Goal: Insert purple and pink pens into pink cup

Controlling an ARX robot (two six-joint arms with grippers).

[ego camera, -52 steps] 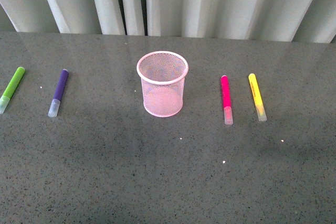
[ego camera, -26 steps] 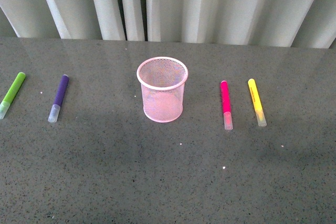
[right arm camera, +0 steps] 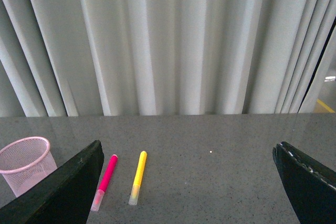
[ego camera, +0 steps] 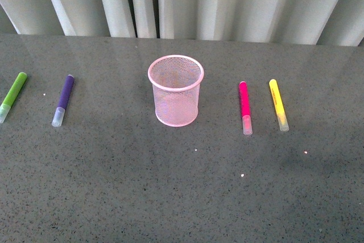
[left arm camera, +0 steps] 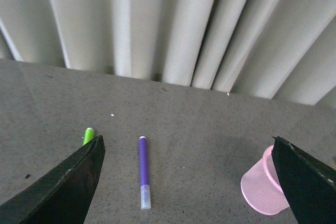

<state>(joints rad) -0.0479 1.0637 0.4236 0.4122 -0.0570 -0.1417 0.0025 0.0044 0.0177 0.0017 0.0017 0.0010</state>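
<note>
A dark grey speckled tabletop (ego camera: pixel 170 197) is seen, dotted with a few white flecks and faintly glossy, so that the pale pleated curtain (ego camera: pixel 227 4) hanging along its far edge is dimly mirrored in it. The pink cup (ego camera: pixel 176 106) stands upright on the tabletop, open mouth up, with nothing visible inside its mesh.

The purple pen (ego camera: pixel 63 99) is laid flat well apart from the cup on the robot's left side, clear cap toward the robot. The green marker (ego camera: pixel 12 96) lies further out from the cup on that same side. The pink pen (ego camera: pixel 245 106) is laid flat on the cup's other side, nearer to it than the purple pen is, cap toward the robot. The yellow marker (ego camera: pixel 278 104) rests just beyond the pink pen, away from the cup.

All four markers are shown together only in the front view, where no arm appears. The left end effector (left arm camera: pixel 186 141) is shown only in the left wrist view, spread wide and holding nothing, with the green marker and the cup each partly hidden behind its dark fingers (left arm camera: pixel 68 187). The right end effector (right arm camera: pixel 187 144) is shown only in the right wrist view, likewise spread wide and empty. A dark gap at the curtain's edge is seen in that view alone.
</note>
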